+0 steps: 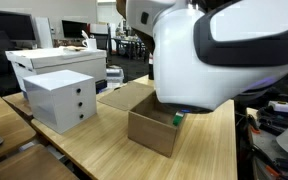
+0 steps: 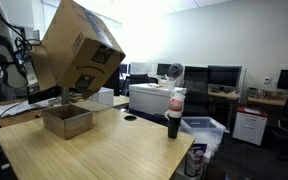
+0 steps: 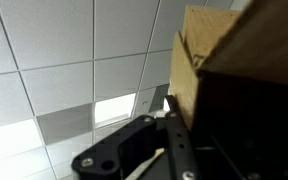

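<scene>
End effector [image 3: 174,108] shut, prob. gripping box [image 3: 246,60].

The big box [image 2: 79,50] I'm holding aloft is plain brown cardboard, matt and slightly fibrous, with dark print on one face. In the wrist view its cut edge looks rough. The pincer [image 3: 172,118] is matt black (metal or hard plastic, I can't tell from here). The small open box [image 1: 152,132] is the same dull cardboard. The surface [image 1: 104,155] is pale wood grain, smooth with a soft sheen. The arm's shell [image 1: 219,45] is glossy white plastic, and the drawer unit [image 1: 62,98] is matt white.
</scene>
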Tool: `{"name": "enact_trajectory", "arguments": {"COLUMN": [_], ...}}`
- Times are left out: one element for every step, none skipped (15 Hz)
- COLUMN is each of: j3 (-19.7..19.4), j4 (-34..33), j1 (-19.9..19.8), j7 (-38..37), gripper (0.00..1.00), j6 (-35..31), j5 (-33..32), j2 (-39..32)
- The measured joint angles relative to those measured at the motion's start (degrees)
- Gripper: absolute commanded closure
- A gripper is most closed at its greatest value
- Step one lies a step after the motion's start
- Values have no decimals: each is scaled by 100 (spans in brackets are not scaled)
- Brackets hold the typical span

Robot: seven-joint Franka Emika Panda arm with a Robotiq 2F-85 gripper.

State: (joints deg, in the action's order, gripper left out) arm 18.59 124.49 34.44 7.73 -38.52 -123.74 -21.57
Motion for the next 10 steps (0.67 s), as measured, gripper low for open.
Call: {"name": "enact_trajectory", "arguments": {"j3": [-58, -111, -151, -192, -226, -271, -290, -302, -312, -317], "j4": [93, 184, 262, 336, 394, 482, 525, 566, 608, 636], "j1": [19, 30, 31, 31, 32, 32, 32, 33, 36, 40], "j7": [111, 162, 179, 194, 226, 279, 312, 337, 348, 358], "gripper": [94, 94, 94, 94, 94, 94, 94, 94, 94, 94], "j6": [6, 12, 22, 40, 50, 56, 57, 64, 93, 117], "j5": [-77, -150, -206, -263, -309, -356, -399, -454, -535, -605], "j2": [11, 16, 21, 24, 28, 42, 53, 65, 86, 104]}}
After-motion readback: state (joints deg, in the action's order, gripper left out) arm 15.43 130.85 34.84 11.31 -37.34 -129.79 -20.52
